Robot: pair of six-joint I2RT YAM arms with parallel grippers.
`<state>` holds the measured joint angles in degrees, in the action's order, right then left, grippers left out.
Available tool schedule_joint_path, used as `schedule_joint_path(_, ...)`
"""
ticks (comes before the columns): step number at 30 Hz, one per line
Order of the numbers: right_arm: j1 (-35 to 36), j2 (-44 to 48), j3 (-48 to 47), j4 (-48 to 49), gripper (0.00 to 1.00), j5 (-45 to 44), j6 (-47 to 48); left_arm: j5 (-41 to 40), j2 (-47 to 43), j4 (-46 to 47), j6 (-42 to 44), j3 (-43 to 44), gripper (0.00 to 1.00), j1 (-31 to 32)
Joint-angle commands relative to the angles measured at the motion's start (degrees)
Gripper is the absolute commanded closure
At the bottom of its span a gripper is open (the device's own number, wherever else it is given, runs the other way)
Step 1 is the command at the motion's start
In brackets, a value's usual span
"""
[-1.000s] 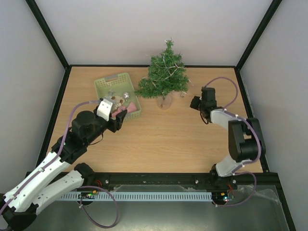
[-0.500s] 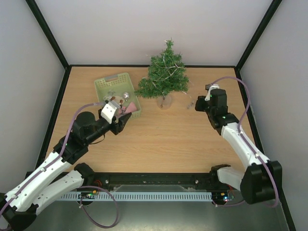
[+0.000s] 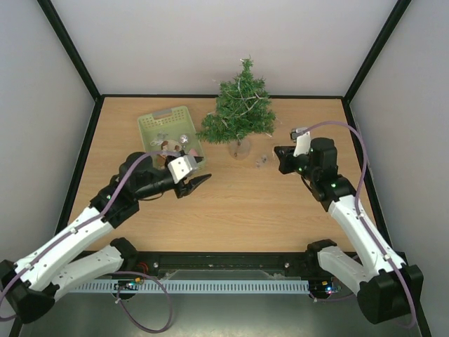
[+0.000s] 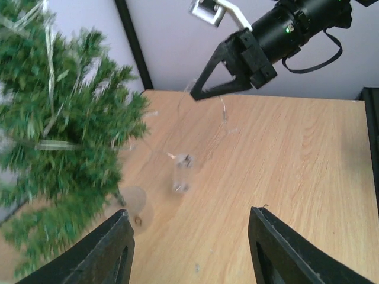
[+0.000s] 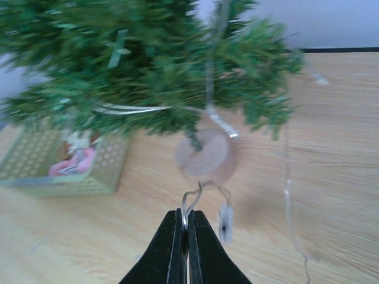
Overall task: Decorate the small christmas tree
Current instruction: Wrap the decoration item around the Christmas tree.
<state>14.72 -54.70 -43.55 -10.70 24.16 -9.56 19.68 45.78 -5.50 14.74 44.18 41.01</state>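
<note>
A small christmas tree (image 3: 240,112) is shown on a wooden counter (image 3: 231,207) enclosed by white walls (image 3: 210,42).
The left jaws are held apart; the right jaws are clamped on a thin wire (image 5: 189,199).

The top external camera looks steeply down from above and behind the arms' black bases (image 3: 123,251), taking in the whole light wooden counter (image 3: 231,203). The left wrist camera sits low, looking past its black left end effector (image 4: 189,212) across the counter at the black right end effector (image 4: 191,96). The right wrist camera faces the opposite way, close to the bushy dark green small christmas tree (image 5: 148,71). Both wrist views share that tree and the thin silvery wire (image 5: 190,198).
</note>
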Motion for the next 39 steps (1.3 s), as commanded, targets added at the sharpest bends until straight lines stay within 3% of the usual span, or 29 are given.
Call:
schedule_joint_path(1, 2.29, 4.64, 2.49, 2.24, 0.98, 11.42, 3.79, 6.21, 5.23, 0.99, 9.34, 6.94, 0.47, 0.64)
schedule_joint_path(9, 9.64, 9.78, 5.16, 7.95, 0.98, 23.98, 9.23, 14.84, 14.51, -1.96, 19.55, 15.49, 0.48, 1.30)
schedule_joint_path(21, 15.18, 12.07, 3.93, 10.23, 0.98, 32.35, 12.75, 21.81, 22.31, -6.94, 21.75, 18.86, 0.44, 5.41)
schedule_joint_path(28, 16.12, 12.16, 3.93, 10.95, 0.98, 33.79, 12.54, 21.42, 26.59, -8.50, 23.07, 21.12, 0.48, 7.50)
schedule_joint_path(31, 16.22, 12.45, 4.01, 10.79, 0.98, 34.27, 12.81, 20.32, 26.66, -7.13, 22.72, 21.07, 0.57, 7.59)
schedule_joint_path(37, 16.25, 13.94, 4.52, 10.80, 0.98, 34.95, 13.22, 19.01, 25.75, -4.56, 21.38, 19.95, 0.96, 7.60)
schedule_joint_path(39, 16.25, 14.24, 4.81, 11.76, 0.98, 34.59, 12.34, 19.13, 25.32, -4.29, 21.14, 19.66, 0.97, 7.60)
